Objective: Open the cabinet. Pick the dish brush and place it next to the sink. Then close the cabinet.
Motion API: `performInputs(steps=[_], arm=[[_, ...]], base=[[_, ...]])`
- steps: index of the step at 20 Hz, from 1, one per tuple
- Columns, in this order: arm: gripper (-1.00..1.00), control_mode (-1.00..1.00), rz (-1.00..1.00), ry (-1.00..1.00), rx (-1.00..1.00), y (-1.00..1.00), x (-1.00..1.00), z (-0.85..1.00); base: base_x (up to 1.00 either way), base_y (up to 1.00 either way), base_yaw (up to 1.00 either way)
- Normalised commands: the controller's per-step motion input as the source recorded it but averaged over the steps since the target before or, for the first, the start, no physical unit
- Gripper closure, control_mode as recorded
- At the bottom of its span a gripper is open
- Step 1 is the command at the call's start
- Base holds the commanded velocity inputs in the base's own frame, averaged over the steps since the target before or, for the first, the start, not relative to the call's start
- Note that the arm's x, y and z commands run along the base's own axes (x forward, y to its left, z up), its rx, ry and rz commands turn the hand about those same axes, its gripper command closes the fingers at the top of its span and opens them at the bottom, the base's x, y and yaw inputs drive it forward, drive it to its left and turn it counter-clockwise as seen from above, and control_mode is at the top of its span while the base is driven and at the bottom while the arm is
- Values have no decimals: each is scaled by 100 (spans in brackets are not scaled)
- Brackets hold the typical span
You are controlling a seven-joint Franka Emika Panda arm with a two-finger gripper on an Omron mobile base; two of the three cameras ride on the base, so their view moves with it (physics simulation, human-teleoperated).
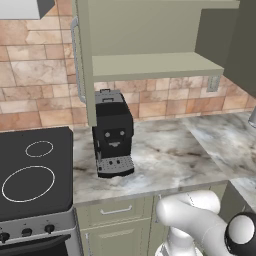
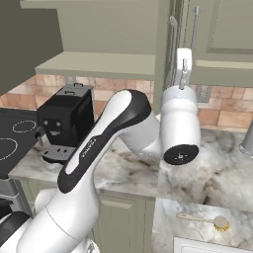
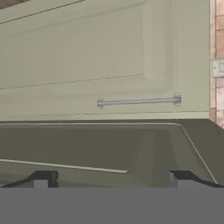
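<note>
A black cooktop [image 1: 32, 172] sat at the far left, and just to its right a black coffee machine [image 1: 112, 134] stood on the marble tabletop [image 1: 165, 155]. Above them the cabinet [image 1: 150, 65] hung with both doors swung open, its shelf bare. Further right, the gripper [image 2: 184, 62] was raised beside the right door's bar handle [image 3: 139, 102], its fingers [image 3: 41, 179] spread wide apart around nothing. The dish brush [image 2: 205, 220] lay on the tabletop at lower right.
</note>
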Motion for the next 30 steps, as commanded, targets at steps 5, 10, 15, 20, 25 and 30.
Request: performInputs(steps=[5,10,15,20,25,30], arm=[[-100,-100,4,-3,-4,29,15,0],[-100,-100,7,0,0,32,20,0],[-100,-100,7,0,0,46,17,0],[-100,-100,7,0,0,44,37,0],[-100,-100,6,0,0,38,52,-3],[-100,-100,5,0,1,28,74,-8]], base=[[0,0,0],[0,0,0],[0,0,0],[0,0,0],[0,0,0],[0,0,0]])
